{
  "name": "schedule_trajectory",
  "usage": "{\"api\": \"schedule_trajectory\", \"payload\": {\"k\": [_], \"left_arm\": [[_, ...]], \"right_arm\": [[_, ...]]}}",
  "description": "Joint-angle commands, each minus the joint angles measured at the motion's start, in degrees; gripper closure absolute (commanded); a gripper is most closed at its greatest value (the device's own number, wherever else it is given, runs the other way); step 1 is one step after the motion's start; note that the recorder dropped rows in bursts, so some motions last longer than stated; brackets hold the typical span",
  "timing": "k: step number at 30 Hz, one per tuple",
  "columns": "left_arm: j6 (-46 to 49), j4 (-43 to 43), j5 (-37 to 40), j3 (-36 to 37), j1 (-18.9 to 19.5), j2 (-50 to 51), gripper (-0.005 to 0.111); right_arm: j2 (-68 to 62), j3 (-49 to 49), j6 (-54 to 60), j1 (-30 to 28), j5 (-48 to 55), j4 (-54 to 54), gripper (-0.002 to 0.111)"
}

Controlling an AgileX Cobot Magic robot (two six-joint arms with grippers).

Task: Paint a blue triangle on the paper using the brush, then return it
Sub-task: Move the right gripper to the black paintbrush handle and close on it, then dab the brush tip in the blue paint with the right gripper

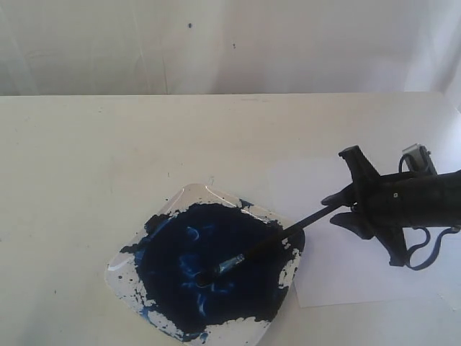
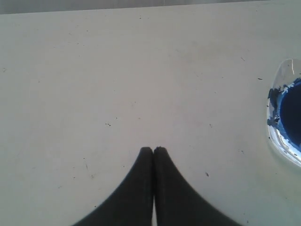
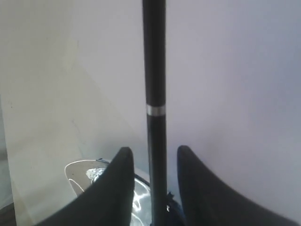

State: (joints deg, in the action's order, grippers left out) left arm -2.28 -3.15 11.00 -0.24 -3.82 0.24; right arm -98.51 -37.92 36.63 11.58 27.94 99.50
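Where the brush rests, paint fills the tray.

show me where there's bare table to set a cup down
Free: the table left of the paint tray, and the strip between tray and wall. Crowded: the right, where brush and right gripper sit over the paper.

The right end effector hung above the paper, which lay flat on the surface. The brush ran out ahead of that end effector. Its handle end passed between the two fingers with a gap at either side, and its bristle end lay down in the paint inside the tray. The tray sat ahead of the end effector, just beside the paper's edge. The left end effector stood over the surface, the tray's rim near it.
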Motion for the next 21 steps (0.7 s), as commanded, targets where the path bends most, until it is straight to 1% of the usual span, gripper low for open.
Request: {"api": "schedule_trajectory", "payload": {"k": [1,13,16,21], "left_arm": [[0.09,0.02,-0.29,0.24,-0.35,-0.24,0.107],[0.09,0.02,-0.29,0.24,-0.35,-0.24,0.107],[0.09,0.02,-0.29,0.24,-0.35,-0.24,0.107],[0.09,0.02,-0.29,0.24,-0.35,-0.24,0.107]], "right_arm": [[-2.11,-1.35,0.83,0.03,0.62,0.44,0.077],[-4.34,-2.67,0.83,0.03,0.85,0.44,0.077],[-6.71,-2.67,1.04,0.03,4.02,0.44,0.077],[-7.33,-2.96,1.04,0.03,3.85,0.44,0.077]]}}
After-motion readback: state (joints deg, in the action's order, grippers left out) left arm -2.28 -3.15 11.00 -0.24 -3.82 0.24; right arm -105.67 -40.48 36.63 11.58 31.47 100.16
